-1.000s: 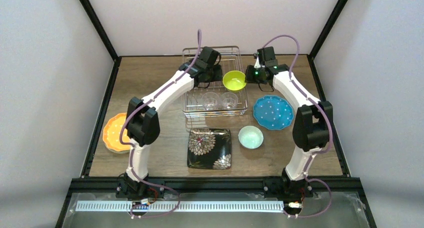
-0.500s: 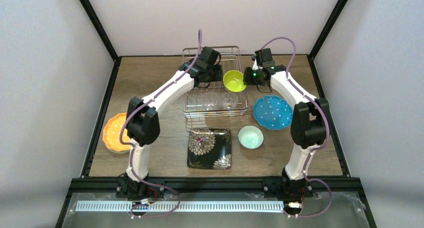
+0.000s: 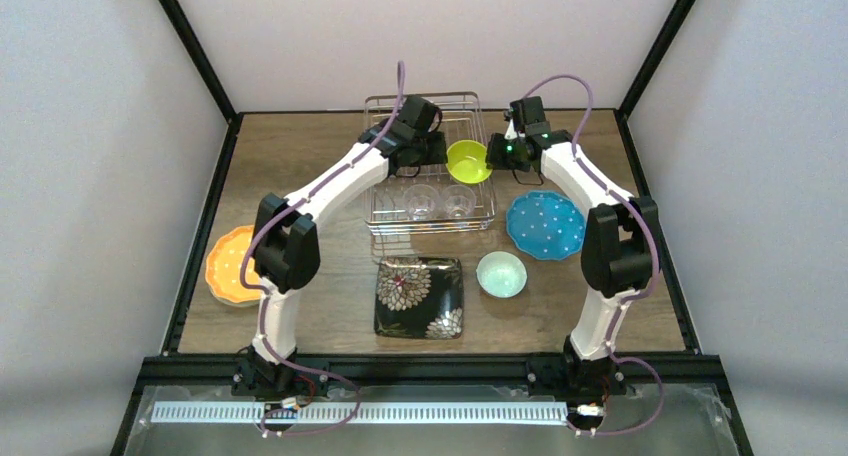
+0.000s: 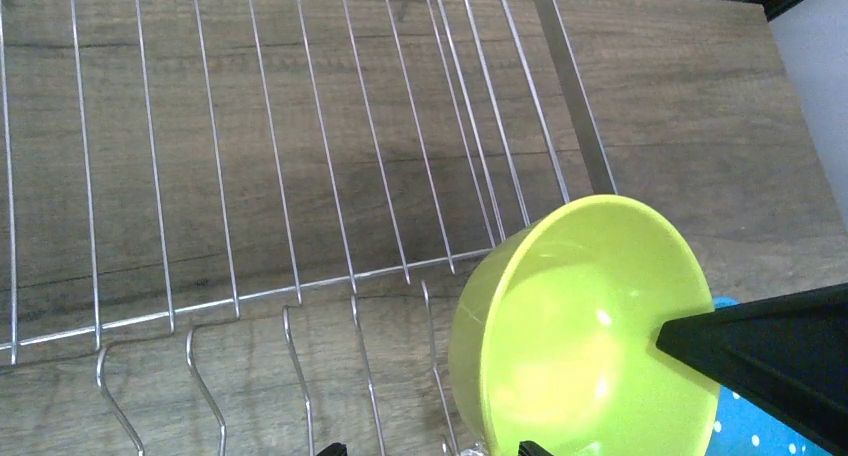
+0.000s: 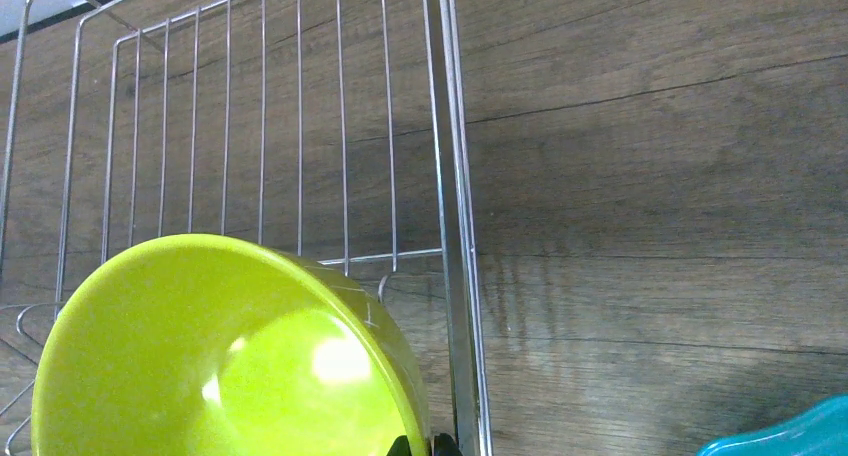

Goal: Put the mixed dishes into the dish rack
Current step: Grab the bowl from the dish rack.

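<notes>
The yellow-green bowl [image 3: 468,161] stands tilted on its edge at the right side of the dish rack [image 3: 430,98]. My right gripper [image 3: 497,154] is shut on its rim; in the right wrist view the fingertips pinch the bowl [image 5: 220,356] wall just inside the rack's side rail [image 5: 450,176]. My left gripper [image 3: 425,154] hovers open inside the rack, left of the bowl [image 4: 590,336], its tips [image 4: 430,448] wide apart. Two clear glass cups [image 3: 421,201] [image 3: 459,201] sit in the rack's front row.
On the table lie a blue dotted plate [image 3: 545,225] right of the rack, a mint bowl [image 3: 501,274], a black floral square plate [image 3: 419,296] in front, and an orange plate [image 3: 228,266] at the far left edge.
My right gripper moved a little left to the bowl and shut on its rim. The left arm stayed put and open.
</notes>
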You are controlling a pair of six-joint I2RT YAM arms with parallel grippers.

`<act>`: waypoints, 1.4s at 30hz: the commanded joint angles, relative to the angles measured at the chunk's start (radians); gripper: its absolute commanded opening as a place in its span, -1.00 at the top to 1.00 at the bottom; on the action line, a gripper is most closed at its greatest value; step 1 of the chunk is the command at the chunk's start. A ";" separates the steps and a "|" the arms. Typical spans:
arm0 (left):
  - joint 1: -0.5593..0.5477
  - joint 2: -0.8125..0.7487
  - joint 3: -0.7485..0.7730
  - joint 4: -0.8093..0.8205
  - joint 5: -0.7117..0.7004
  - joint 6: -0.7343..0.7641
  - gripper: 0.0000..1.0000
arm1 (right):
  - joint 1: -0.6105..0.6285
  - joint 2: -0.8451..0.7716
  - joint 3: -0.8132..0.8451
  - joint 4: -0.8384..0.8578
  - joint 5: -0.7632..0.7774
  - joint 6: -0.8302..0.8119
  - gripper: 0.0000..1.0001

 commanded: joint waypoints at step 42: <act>-0.047 -0.124 -0.051 -0.003 -0.129 0.004 -0.44 | 0.032 -0.123 0.008 0.042 -0.194 0.116 0.99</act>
